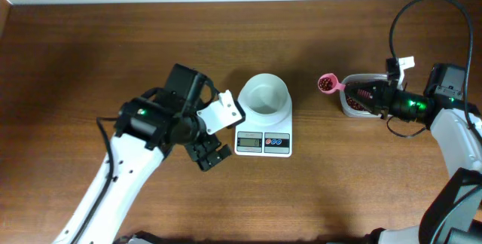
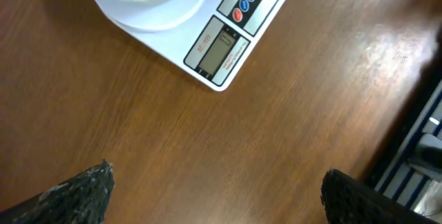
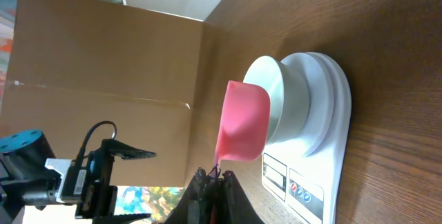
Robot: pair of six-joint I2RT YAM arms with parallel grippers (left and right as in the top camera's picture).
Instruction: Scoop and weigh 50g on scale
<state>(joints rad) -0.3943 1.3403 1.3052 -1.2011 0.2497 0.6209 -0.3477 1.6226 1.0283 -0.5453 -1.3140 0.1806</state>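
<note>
Gripper, right (overhead): right gripper (image 1: 380,97) clenched on the handle of the pink spoon (image 1: 337,86); the cup is full of beans (image 1: 326,84) and hangs between tub and scale.
Tub (overhead): clear tub (image 1: 351,109) under the right gripper, with more beans inside.
Scale (overhead): scale (image 1: 263,143) on the bench (image 1: 90,48), with a white bowl (image 1: 265,97) on its platform; the bowl looks empty.
Gripper, left (overhead): left gripper (image 1: 213,156) released and holding nothing, just beside the scale's left front corner.
Left wrist: fingers (image 2: 76,193) spread wide over bare bench; scale and bowl lie beyond them; display (image 2: 219,48) unreadable.
Right wrist: spoon's pink underside (image 3: 242,120) sits near the bowl (image 3: 273,92), not yet over it; the right gripper's jaws are closed at the bottom edge.
Step (judged): loaded spoon in transit from tub to bowl.
Next move (judged): keep the cup level, clear the bowl rim, then tip.
Obstruction (judged): none on the path; the left gripper stands aside.
</note>
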